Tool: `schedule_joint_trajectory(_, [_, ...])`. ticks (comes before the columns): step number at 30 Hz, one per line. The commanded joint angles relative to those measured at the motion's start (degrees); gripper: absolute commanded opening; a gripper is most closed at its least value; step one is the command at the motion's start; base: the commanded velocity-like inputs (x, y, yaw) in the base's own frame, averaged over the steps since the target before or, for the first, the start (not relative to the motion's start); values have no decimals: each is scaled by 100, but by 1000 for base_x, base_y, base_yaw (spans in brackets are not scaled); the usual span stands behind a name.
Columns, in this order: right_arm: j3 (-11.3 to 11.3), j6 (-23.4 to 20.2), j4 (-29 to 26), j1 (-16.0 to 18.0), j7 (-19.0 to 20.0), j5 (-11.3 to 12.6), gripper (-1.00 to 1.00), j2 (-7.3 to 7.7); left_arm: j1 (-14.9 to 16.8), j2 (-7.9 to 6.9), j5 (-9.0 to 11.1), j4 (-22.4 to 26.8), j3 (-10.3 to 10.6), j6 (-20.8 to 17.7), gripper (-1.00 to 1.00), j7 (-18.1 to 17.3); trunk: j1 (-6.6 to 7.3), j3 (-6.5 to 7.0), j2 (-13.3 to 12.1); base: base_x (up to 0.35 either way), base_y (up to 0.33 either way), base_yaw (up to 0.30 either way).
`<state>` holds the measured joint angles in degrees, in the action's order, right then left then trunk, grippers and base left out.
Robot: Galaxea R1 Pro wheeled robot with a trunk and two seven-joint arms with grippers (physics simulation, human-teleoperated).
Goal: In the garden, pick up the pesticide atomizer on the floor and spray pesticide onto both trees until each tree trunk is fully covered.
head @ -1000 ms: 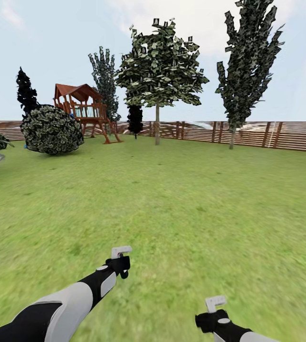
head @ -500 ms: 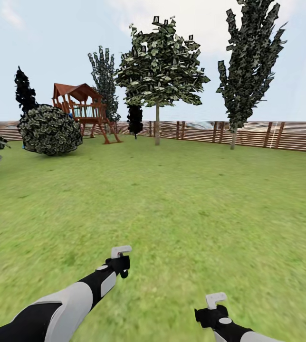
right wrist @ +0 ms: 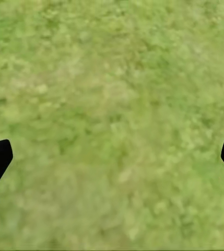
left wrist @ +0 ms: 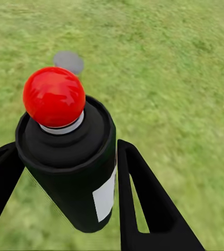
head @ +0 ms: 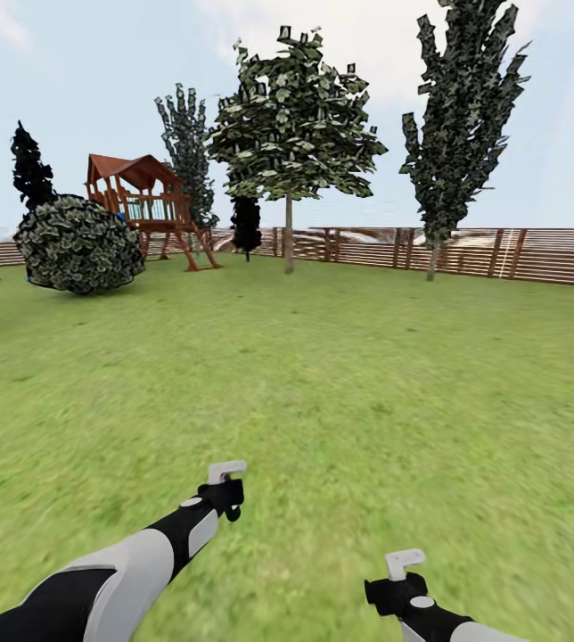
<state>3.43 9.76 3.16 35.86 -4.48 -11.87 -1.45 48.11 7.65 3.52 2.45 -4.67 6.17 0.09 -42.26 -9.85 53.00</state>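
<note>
In the left wrist view my left gripper (left wrist: pixel 67 150) is shut on the pesticide atomizer (left wrist: pixel 72 178), a black bottle with a white label and a red nozzle tip. In the head view that gripper (head: pixel 225 482) hangs low over the lawn at centre left. My right gripper (head: pixel 403 571) is near the bottom edge and stands open (right wrist: pixel 112 157) over bare grass. A broadleaf tree (head: pixel 291 125) with a thin bare tree trunk (head: pixel 288 236) stands far ahead by the fence. A taller, narrower tree (head: pixel 461 116) stands to its right.
A wooden slat fence (head: pixel 501 254) closes the lawn at the back. A round bush (head: pixel 77 242) and a wooden playset (head: pixel 144 201) stand at the far left, with dark conifers (head: pixel 30 169) behind. A grey disc shows just beyond the red tip in the left wrist view.
The whole head view has shifted a little to the left, so the camera has turned. Both arms keep the same pose and the atomizer stays in the left gripper.
</note>
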Motion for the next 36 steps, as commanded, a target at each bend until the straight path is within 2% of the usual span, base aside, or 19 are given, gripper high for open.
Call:
schedule_joint_trajectory(1, [0, 0, 0, 0, 0, 0, 100, -2, 1, 0, -1, 1, 1, -1, -100, 0, 0, 0, 0, 350, 0, 13])
schedule_joint_trajectory(12, [0, 9, 0, 0, 0, 0, 100, -5, 4, 0, 8, 1, 1, 3, -100, -11, 0, 0, 0, 350, 0, 10])
schedule_joint_trajectory(14, [-2, 9, 0, 0, 0, 0, 100, -5, 3, 0, 8, 2, 1, 4, -100, -229, 0, 0, 0, 350, 0, 44])
schedule_joint_trajectory(18, [-4, 9, 0, 0, 0, 0, 100, -5, -1, 0, 8, 1, -2, -1, -100, -374, 0, 0, 0, 350, 0, 28])
schedule_joint_trajectory(30, [-2, 9, 0, 0, 0, 0, 100, -12, 2, 0, 8, 1, -2, -2, -100, -396, 0, 0, 0, 350, 0, 24])
schedule_joint_trajectory(36, [-3, 9, 0, 0, 0, 0, 100, -12, 0, 0, 8, 1, -4, -2, -100, -396, 0, 0, 0, 350, 0, -132])
